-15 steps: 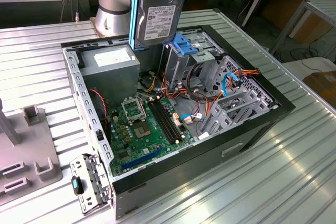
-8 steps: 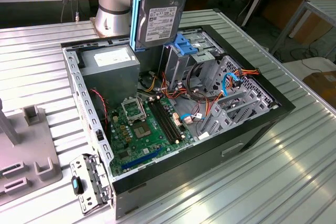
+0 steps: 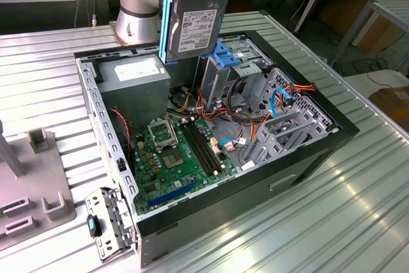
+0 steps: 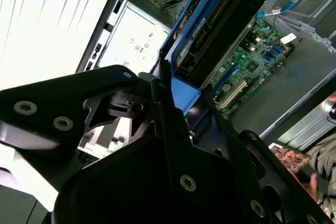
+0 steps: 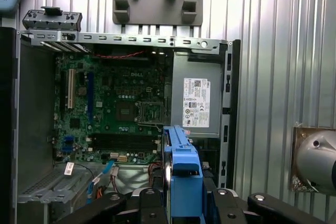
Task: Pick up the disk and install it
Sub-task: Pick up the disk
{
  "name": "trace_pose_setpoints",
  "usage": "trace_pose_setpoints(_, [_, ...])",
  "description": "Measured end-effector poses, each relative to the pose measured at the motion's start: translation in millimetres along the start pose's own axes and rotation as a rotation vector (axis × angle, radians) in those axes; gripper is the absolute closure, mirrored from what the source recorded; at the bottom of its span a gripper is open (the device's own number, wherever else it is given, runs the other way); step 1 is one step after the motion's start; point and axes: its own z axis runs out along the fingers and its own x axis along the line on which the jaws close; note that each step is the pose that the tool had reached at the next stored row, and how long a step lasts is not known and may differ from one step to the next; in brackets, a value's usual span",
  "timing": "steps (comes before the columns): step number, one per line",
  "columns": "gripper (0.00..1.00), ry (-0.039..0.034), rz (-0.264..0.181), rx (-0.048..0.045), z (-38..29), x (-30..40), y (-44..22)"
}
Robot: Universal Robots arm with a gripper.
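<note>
the disk (image 3: pixel 199 20) is held upright in the air by the gripper (image 5: pixel 182 203), closed on its blue bracket, over the edge of the computer case (image 3: pixel 255 187) by the power supply (image 3: pixel 134 71). its white label is shown in the exterior view, its thin edge in the first wrist view. the drive cage (image 3: pixel 223 68) stands just below.

**Ribbed metal table and its load**

Your table (image 3: pixel 358 209) is of ribbed bright metal. On it stand an open computer case (image 3: pixel 255 190), a grey fixture plate (image 3: pixel 51 183) at the exterior view's left, and the arm's base (image 3: pixel 137 11) beyond the case.
</note>
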Motion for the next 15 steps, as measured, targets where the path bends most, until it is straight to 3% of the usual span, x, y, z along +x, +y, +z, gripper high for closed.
trace_pose_setpoints(15, [0.64,0.0,0.0,0.0,-0.2,6.7,-1.0])
